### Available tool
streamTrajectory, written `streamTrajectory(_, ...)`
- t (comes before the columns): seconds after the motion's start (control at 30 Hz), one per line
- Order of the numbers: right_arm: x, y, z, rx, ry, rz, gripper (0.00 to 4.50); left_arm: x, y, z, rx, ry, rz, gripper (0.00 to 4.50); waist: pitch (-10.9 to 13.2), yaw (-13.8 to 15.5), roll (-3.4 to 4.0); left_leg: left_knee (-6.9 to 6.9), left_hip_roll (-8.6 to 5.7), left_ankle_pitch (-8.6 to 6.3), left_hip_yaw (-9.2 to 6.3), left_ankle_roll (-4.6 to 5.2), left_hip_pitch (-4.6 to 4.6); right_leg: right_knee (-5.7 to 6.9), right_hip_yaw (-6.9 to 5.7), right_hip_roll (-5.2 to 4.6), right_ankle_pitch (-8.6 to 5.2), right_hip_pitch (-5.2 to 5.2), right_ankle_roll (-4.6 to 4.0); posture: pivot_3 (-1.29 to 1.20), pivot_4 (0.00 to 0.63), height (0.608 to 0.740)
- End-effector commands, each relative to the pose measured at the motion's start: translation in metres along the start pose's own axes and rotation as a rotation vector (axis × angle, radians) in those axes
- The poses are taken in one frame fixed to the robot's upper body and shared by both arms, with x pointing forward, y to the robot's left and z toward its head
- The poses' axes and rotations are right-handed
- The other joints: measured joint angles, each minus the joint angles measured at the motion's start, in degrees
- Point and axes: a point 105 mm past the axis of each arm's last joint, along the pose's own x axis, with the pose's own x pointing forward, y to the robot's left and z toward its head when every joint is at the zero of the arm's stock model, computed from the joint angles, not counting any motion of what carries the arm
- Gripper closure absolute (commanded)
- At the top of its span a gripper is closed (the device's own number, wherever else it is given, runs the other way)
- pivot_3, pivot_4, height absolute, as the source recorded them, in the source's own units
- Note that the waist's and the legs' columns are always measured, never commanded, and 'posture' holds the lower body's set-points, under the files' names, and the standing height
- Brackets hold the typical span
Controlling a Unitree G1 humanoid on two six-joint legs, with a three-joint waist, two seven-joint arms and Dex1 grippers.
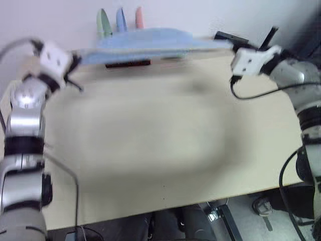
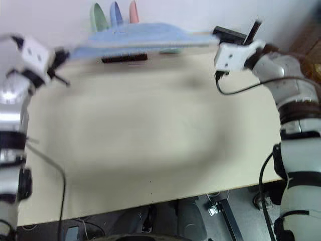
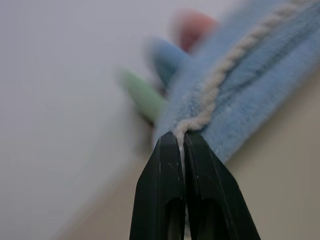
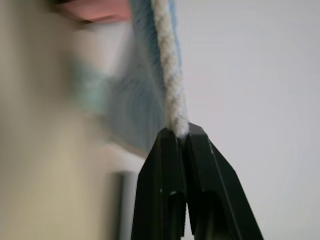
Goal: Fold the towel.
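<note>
The light blue terry towel, its whitish corded trim pinched between the clenched fingers of both the left gripper and right gripper, stretched taut between them above the counter.

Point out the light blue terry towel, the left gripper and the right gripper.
Light blue terry towel (image 1: 150, 41): left eye view, its blue middle.
Left gripper (image 3: 181, 141): left wrist view, fingertips clamping the whitish trim.
Right gripper (image 4: 182, 134): right wrist view, fingertips on the trim.

towel motion-blurred, embroidered mark indiscernible
</note>
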Motion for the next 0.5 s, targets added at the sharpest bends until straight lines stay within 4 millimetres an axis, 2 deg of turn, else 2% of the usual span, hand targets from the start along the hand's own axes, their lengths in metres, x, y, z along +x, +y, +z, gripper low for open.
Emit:
streamTrajectory(0.03, -0.024, 0.028, 0.001, 0.117, -0.011, 0.171, 4.45, -0.038, -0.022, -0.004, -0.035, 0.041, -0.093, 4.5, 0.0, 0.2, 0.06, -0.06, 0.02, 0.0, 0.0, 0.0, 0.0, 0.02, 0.01, 0.05, 0.0, -0.01, 0.0, 0.0, 0.15, 0.74)
streamTrajectory(0.07, -0.028, 0.037, 0.002, 0.144, -0.008, 0.212, 4.45, -0.044, -0.031, -0.007, -0.046, 0.058, -0.117, 4.5, 0.1, 0.4, 0.13, -0.06, 0.05, -0.02, 0.0, -0.03, 0.07, 0.09, 0.04, 0.07, 0.0, 0.08, -0.02, 0.0, 0.15, 0.74)
streamTrajectory(0.13, -0.05, 0.071, 0.002, 0.234, 0.02, 0.407, 4.45, -0.068, -0.061, -0.024, -0.101, 0.145, -0.232, 4.5, 0.1, 1.6, 0.21, 0.07, 0.05, -0.02, 0.03, -0.06, 0.09, 0.15, 0.07, 0.11, 0.16, 0.11, -0.13, 0.0, 0.15, 0.74)
streamTrajectory(0.2, -0.071, 0.089, 0.008, 0.324, 0.033, 0.543, 4.45, -0.092, -0.085, -0.033, -0.151, 0.217, -0.329, 4.5, 0.1, 2.5, 0.3, 0.07, 0.09, 0.0, 0.05, -0.1, 0.3, 0.14, 0.11, 0.14, 0.23, 0.31, -0.17, 0.0, 0.15, 0.74)
streamTrajectory(0.37, -0.107, 0.094, 0.025, 0.476, 0.049, 0.724, 4.45, -0.134, -0.112, -0.022, -0.331, 0.298, -0.479, 4.5, 0.2, 4.9, 0.32, 0.11, 0.11, -0.03, 0.05, -0.07, 0.5, 0.02, 0.11, 0.16, 0.27, 0.59, -0.18, 0.0, 0.15, 0.74)
streamTrajectory(0.43, -0.113, 0.093, 0.028, 0.502, 0.061, 0.757, 4.45, -0.144, -0.119, -0.017, -0.358, 0.313, -0.523, 4.5, 0.2, 5.3, 0.31, 0.11, 0.11, -0.04, 0.04, -0.06, 0.58, -0.05, 0.09, 0.16, 0.27, 0.72, -0.18, 0.0, 0.15, 0.74)
streamTrajectory(0.5, -0.113, 0.09, 0.028, 0.488, 0.068, 0.744, 4.45, -0.146, -0.117, -0.017, -0.363, 0.325, -0.5, 4.5, 0.2, 5.6, 0.31, 0.11, 0.11, -0.07, 0.05, -0.03, 0.75, -0.09, 0.08, 0.14, 0.27, 0.91, -0.18, 0.0, 0.15, 0.74)
